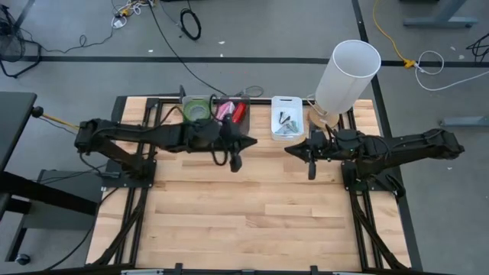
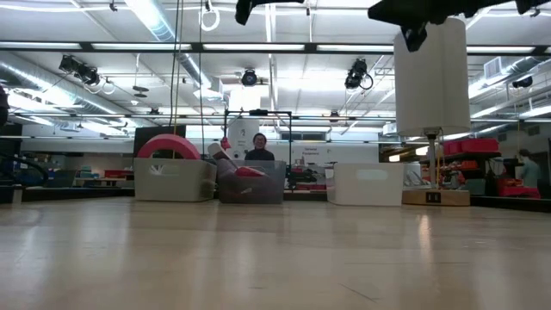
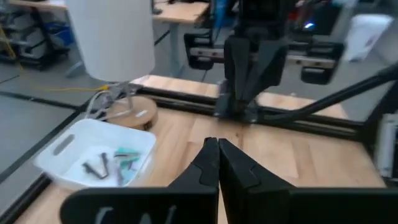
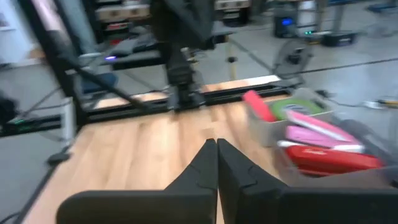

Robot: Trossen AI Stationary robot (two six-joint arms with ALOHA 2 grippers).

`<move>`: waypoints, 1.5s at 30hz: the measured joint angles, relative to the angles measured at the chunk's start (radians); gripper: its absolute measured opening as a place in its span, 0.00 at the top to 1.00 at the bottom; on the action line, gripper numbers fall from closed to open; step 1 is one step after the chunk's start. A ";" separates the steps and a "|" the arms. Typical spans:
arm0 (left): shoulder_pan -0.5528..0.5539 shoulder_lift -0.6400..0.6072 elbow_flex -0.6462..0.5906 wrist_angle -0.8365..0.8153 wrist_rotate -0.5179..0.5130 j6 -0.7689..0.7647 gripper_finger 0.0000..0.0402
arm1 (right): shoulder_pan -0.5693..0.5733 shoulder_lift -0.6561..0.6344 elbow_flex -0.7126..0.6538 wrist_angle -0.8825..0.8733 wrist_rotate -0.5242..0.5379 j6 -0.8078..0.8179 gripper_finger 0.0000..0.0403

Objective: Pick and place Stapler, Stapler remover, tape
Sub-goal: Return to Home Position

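Three bins stand in a row along the table's far edge. The left bin holds the tape: a green roll (image 1: 197, 111) and a red-pink roll (image 2: 169, 146) standing on edge. A clear bin holds a red stapler (image 4: 329, 158) and a pink one (image 4: 317, 132). The white bin (image 1: 286, 101) holds stapler removers (image 3: 109, 163). My left gripper (image 1: 254, 140) and my right gripper (image 1: 289, 149) hang above the table's far middle, tips facing each other. Both are shut on nothing, as their wrist views show, left (image 3: 214, 143) and right (image 4: 214, 143).
A white-shaded lamp (image 1: 348, 76) on a wooden base stands at the far right corner beside the white bin. The wooden tabletop (image 1: 252, 214) spreads bare toward the near edge. A person (image 2: 258, 148) sits in the room beyond the table.
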 joint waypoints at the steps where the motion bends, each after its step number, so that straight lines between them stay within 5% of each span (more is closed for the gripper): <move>1: -0.002 -0.015 -0.030 0.032 0.019 -0.002 1.00 | 0.000 -0.009 -0.011 -0.001 -0.020 0.001 1.00; 11: 0.008 -0.234 -0.411 0.346 0.100 -0.046 1.00 | 0.000 -0.116 -0.109 -0.004 -0.046 -0.035 1.00; 25: 0.035 -0.576 -0.822 0.445 0.109 -0.078 1.00 | -0.002 -0.246 -0.234 -0.001 0.029 -0.008 1.00; 36: 0.160 -0.849 -1.019 0.448 0.191 -0.071 1.00 | -0.002 -0.352 -0.294 0.003 0.008 -0.003 1.00; 45: 0.231 -0.926 -1.108 0.442 0.279 -0.073 1.00 | -0.003 -0.369 -0.294 0.004 0.015 -0.037 0.98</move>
